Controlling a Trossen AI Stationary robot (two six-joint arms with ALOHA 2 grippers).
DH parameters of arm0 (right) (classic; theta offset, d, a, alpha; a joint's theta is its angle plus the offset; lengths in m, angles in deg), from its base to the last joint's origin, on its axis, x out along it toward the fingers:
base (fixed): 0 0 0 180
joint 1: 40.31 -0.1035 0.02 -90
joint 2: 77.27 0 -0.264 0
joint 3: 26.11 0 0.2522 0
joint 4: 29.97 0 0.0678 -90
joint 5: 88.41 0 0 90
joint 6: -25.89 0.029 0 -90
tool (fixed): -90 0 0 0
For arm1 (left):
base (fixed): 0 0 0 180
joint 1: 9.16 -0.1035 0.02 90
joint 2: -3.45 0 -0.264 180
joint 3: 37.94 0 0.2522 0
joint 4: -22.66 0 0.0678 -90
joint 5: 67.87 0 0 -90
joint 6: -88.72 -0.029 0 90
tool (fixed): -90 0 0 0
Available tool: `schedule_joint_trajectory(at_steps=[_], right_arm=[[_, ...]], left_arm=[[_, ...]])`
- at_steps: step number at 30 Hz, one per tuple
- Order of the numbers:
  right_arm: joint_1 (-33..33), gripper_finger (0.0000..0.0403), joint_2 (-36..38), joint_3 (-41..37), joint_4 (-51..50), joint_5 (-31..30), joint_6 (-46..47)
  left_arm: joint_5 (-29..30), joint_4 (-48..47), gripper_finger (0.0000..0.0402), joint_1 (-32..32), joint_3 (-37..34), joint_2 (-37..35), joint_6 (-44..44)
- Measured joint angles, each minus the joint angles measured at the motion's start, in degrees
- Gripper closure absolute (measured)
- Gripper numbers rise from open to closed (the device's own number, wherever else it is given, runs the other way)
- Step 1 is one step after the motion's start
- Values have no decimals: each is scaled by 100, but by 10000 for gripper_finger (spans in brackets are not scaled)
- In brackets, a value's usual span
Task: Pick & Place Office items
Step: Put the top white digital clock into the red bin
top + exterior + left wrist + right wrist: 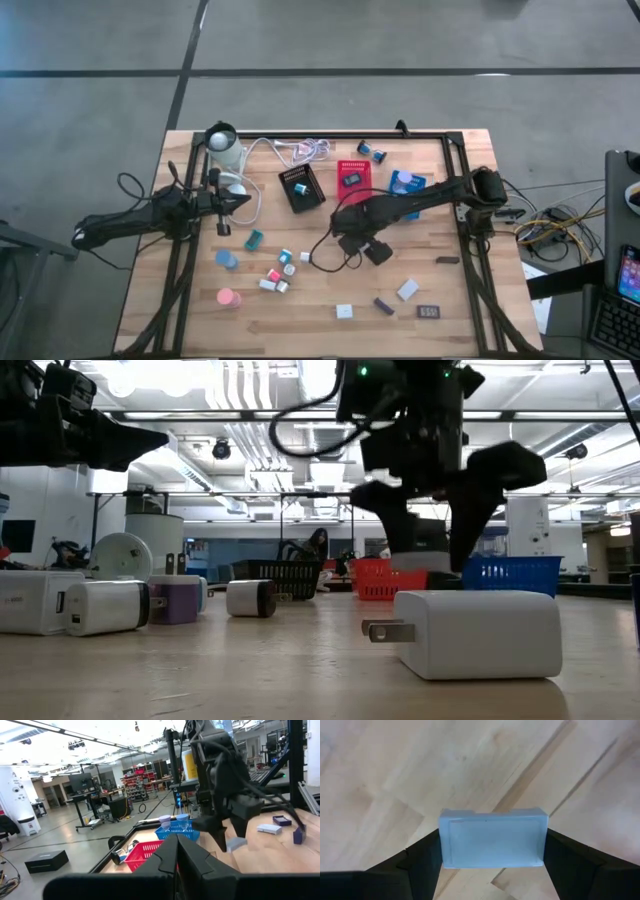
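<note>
Jaws of right gripper [491, 865] clamp pale-blue block [491, 838]

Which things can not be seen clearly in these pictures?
- Right gripper, right wrist view: fingers flank a pale block; contact unclear.
- Same block, high view: hidden under the right arm.
- Left gripper, left wrist view: fingertips blurred.
- Red tray, high view: contents too small.

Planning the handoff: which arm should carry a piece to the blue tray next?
Right. Its gripper already clamps a pale block, close to the blue tray. The left gripper is shut, empty, across the table.
</note>
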Motion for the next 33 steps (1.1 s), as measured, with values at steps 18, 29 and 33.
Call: schedule_joint_trajectory(at_steps=[18,29,33], right_arm=[[99,117,2254,-516,1500,902,716],[715,117,4749,-2650,4843,1978,2011],[979,117,5618,-3283,5335,1689,2538]], left_arm=[[-2,2,388,2,0,20,9],[0,0,388,2,0,24,44],[0,-2,388,0,0,24,42]])
